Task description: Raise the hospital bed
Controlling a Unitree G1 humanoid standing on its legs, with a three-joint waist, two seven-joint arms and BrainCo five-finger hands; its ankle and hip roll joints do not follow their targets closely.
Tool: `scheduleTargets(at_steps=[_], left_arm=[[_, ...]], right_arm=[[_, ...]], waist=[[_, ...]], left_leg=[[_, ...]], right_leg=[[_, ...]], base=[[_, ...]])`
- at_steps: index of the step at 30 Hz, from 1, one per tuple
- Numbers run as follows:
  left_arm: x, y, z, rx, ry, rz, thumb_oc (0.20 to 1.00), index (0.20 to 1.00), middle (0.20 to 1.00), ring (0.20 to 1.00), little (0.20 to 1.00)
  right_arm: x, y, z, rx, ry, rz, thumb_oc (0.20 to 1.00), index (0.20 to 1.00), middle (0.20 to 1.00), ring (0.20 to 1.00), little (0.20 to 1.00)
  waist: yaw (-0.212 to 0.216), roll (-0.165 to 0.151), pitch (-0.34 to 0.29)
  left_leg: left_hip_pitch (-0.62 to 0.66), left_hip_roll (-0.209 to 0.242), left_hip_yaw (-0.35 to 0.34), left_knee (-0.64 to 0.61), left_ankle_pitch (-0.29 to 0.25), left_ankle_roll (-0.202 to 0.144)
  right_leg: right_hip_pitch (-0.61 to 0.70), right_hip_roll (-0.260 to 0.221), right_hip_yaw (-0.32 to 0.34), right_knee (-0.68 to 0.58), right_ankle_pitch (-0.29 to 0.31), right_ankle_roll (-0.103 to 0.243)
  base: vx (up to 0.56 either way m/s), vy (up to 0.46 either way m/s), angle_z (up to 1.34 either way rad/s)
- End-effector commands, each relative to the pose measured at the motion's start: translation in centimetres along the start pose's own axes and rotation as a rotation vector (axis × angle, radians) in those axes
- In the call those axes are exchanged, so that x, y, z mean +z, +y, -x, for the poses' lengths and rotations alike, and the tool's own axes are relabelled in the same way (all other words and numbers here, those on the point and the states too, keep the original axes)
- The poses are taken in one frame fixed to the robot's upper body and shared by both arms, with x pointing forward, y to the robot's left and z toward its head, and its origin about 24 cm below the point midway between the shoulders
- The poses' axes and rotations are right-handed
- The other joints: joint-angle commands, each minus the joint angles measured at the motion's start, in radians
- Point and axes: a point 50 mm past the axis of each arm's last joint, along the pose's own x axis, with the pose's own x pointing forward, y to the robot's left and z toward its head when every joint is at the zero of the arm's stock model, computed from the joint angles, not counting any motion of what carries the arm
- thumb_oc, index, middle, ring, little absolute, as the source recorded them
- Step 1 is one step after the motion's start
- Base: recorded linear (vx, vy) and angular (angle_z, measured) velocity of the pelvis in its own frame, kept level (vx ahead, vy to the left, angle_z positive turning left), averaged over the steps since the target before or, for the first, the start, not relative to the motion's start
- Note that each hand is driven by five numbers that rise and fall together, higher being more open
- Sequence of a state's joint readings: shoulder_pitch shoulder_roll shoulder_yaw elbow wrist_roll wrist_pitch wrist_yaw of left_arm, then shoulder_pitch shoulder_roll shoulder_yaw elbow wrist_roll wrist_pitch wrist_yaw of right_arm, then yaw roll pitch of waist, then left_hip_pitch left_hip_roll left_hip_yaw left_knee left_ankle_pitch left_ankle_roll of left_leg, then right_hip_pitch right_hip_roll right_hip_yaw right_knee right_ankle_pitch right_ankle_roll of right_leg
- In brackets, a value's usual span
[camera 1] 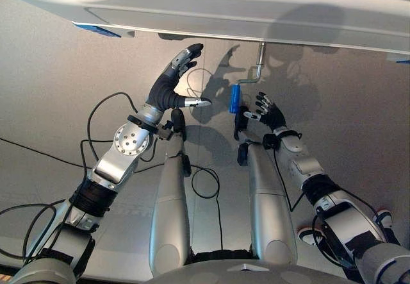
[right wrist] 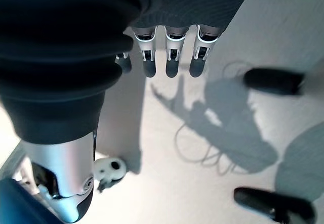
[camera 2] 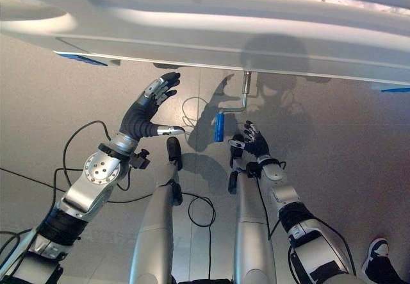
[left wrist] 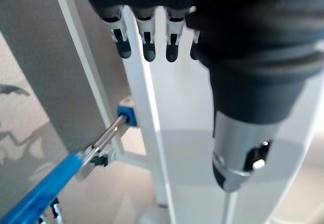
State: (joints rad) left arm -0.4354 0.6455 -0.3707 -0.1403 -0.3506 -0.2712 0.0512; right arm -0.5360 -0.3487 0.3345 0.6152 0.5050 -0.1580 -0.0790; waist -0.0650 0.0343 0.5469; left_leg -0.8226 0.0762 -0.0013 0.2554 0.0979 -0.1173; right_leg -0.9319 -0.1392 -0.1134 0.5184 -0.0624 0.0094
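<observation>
Hanging from the underside of the hospital bed (camera 1: 211,15) is a metal crank (camera 1: 259,66), bent like a step, with a blue handle (camera 1: 235,99) at its low end; the bed frame runs across the top of both eye views, white, with a blue corner piece (camera 1: 96,29) at the left; the left hand (camera 1: 176,82) is raised beside the crank, to its left, fingers (camera 1: 187,56) stretched and spread towards the bed, thumb (camera 1: 195,102) pointing sideways at the blue handle without touching it; in the left wrist view the fingertips (left wrist: 148,52) are straight and hold nothing, and the blue handle (left wrist: 38,196) lies apart from them, its metal rod going to the frame; the right hand (camera 1: 268,112) is just to the right of the handle, close to it, fingers relaxed and slightly bent, nothing inside; the right wrist view shows its fingertips (right wrist: 172,64) straight over the grey floor (right wrist: 273,27); neither hand grips the crank.
</observation>
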Motion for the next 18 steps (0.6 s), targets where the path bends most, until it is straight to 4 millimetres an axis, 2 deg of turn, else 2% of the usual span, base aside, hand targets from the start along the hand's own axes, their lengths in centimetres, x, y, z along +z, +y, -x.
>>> scheduleTargets(at_steps=[1, 7, 9, 13, 18], left_arm=[[3.3, -0.6, -0.6, -0.012, -0.173, 0.041, 1.0, 1.0, 1.0, 1.0, 1.0], [4.6, -0.7, -1.3, -0.006, -0.233, 0.047, 1.0, 1.0, 1.0, 1.0, 1.0], [4.8, -0.6, -1.3, -0.004, -0.239, 0.051, 1.0, 1.0, 1.0, 1.0, 1.0], [5.4, -0.5, -1.2, 0.0, -0.268, 0.05, 1.0, 1.0, 1.0, 1.0, 1.0], [6.0, -0.3, -1.2, -0.01, -0.287, 0.033, 1.0, 1.0, 1.0, 1.0, 1.0]], right_arm=[[1.4, 0.9, -0.2, 0.052, -0.067, -0.074, 1.0, 1.0, 1.0, 1.0, 1.0], [3.9, 2.5, -1.0, 0.151, -0.137, -0.167, 1.0, 1.0, 1.0, 1.0, 1.0], [4.1, 2.8, -1.0, 0.168, -0.139, -0.179, 1.0, 1.0, 1.0, 1.0, 1.0], [5.8, 4.9, -1.3, 0.301, -0.157, -0.273, 1.0, 1.0, 1.0, 1.0, 1.0], [6.2, 6.4, -2.4, 0.369, -0.102, -0.232, 1.0, 1.0, 1.0, 1.0, 1.0]], waist=[[-0.017, 0.012, -0.027], [-0.011, 0.013, -0.027], [-0.011, 0.012, -0.027], [-0.004, 0.008, -0.027], [0.011, 0.011, -0.027]], left_leg=[[-0.047, -0.027, 0.022, 0.1, -0.071, 0.049], [-0.101, -0.03, 0.023, 0.119, -0.078, 0.048], [-0.104, -0.029, 0.025, 0.117, -0.078, 0.048], [-0.114, -0.031, 0.023, 0.109, -0.076, 0.046], [-0.124, -0.035, 0.018, 0.106, -0.075, 0.044]], right_leg=[[0.008, -0.016, 0.024, -0.127, 0.11, 0.134], [-0.044, -0.014, 0.026, -0.119, 0.113, 0.135], [-0.048, -0.015, 0.025, -0.121, 0.114, 0.135], [-0.055, -0.017, 0.021, -0.136, 0.121, 0.136], [-0.061, -0.016, 0.017, -0.141, 0.12, 0.133]], base=[[0.0, 0.0, 0.0], [0.0, -0.002, 0.01], [0.0, 0.0, 0.0], [0.0, 0.0, 0.0], [0.0, 0.0, 0.0]])
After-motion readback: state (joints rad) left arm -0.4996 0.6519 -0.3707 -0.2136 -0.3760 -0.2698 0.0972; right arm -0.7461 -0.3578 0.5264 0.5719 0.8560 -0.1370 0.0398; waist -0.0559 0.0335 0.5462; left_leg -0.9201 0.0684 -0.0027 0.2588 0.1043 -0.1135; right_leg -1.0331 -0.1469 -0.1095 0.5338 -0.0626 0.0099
